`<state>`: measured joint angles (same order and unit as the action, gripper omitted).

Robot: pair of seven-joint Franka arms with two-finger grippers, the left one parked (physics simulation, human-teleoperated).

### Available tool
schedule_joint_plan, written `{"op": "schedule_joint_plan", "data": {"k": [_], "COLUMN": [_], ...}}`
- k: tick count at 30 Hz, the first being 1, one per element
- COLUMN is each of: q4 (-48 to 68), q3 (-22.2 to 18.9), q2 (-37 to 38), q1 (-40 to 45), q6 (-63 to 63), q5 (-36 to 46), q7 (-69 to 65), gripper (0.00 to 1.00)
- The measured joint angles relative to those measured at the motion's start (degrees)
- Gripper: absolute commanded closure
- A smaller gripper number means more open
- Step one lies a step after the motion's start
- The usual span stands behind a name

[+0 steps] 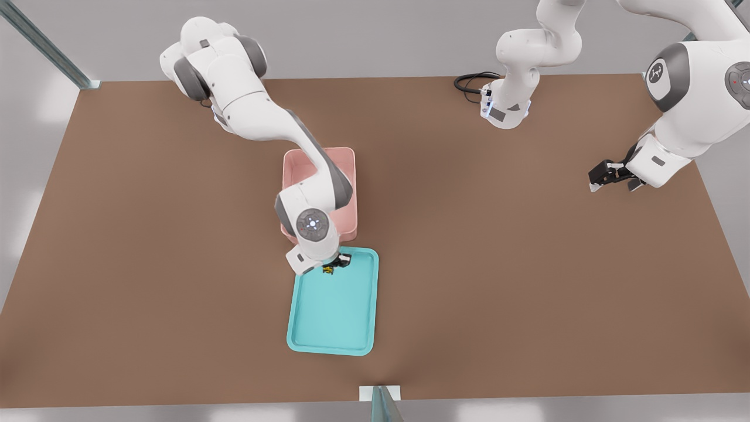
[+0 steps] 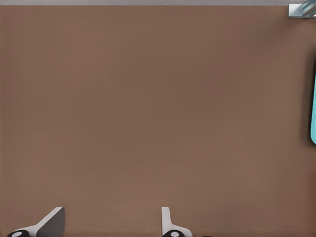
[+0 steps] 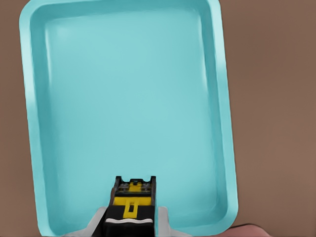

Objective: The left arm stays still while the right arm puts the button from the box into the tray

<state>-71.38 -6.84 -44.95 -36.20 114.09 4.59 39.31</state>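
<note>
white right arm's end effector grips the yellow-topped button just over the near-box end of the teal tray on the brown bench, pink box behind it; carrying looks done, only lowering and release remain

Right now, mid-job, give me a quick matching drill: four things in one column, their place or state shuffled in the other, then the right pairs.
Things:
1. button
2. tray
3. box
4. gripper

Place or state:
A. pink, partly hidden behind the working arm
B. shut on the button, over the tray's end nearest the box
C. turquoise, nothing resting on its floor
D. yellow and black, held between the fingers above the tray

Pairs: 1-D, 2-C, 3-A, 4-B
</note>
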Motion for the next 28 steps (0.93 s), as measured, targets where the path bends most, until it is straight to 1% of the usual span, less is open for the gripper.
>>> {"op": "schedule_joint_plan", "data": {"k": [3,4,5,8,10,13,15,18,19,20,24,28], "q4": [0.21,0.21,0.22,0.31,1.06,4.77,3.68,-10.22,-12.52,-13.53,-5.46,-2.92], "q3": [-0.01,-0.01,-0.01,0.00,0.03,-0.03,-1.38,-2.12,-2.04,-2.00,-2.19,-2.30], "q2": [-2.59,-2.93,-3.11,-2.82,0.74,10.53,17.46,30.63,32.83,33.92,32.30,31.51], "q1": [0.30,0.32,0.30,0.33,1.15,7.10,9.07,10.58,11.31,11.89,12.80,17.03], "q6": [0.35,0.53,0.70,0.98,-0.47,-9.39,-15.93,-20.40,-21.14,-21.81,-27.24,-30.58], "q5": [-0.01,-0.05,-0.09,-0.26,-0.26,2.12,3.31,3.23,2.65,1.82,-2.28,-4.56], "q7": [-1.37,-1.76,-2.12,-3.11,-3.96,-6.92,-9.38,-12.72,-13.79,-14.85,-19.08,-23.57], "gripper": [0.50,0.15,0.00,0.00,0.00,0.00,0.00,0.00,0.00,0.00,0.00,0.00]}}
